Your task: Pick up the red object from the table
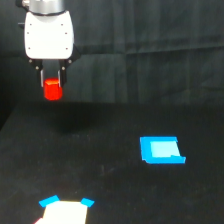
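Red-orange block [52, 90], small and bright, held aloft at the exterior view's upper left, clear of the wide matte black table [100, 165] (a dim shadow below it). Pinched between the narrow dark fingers [43, 80] of the white-bodied gripper [52, 82], jaws closed in against its sides, lower half showing beneath the fingertips. Lower down, at the bottom edge: a pale piece with bright blue corners [65, 209], blurred. Farther right, flat on the table: a blue square piece [161, 150], well apart from the gripper.
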### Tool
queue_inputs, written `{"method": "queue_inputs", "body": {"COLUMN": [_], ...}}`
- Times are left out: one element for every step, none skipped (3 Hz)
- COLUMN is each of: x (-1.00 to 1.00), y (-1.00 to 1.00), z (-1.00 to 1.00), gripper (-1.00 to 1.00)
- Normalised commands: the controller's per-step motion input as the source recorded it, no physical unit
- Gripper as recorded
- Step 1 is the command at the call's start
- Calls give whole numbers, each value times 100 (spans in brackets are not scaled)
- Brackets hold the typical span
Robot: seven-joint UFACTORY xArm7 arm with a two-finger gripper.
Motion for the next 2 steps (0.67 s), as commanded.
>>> {"method": "queue_inputs", "body": {"x": [21, 22], "y": [-26, -26], "z": [60, 61], "gripper": [-100, -96]}}
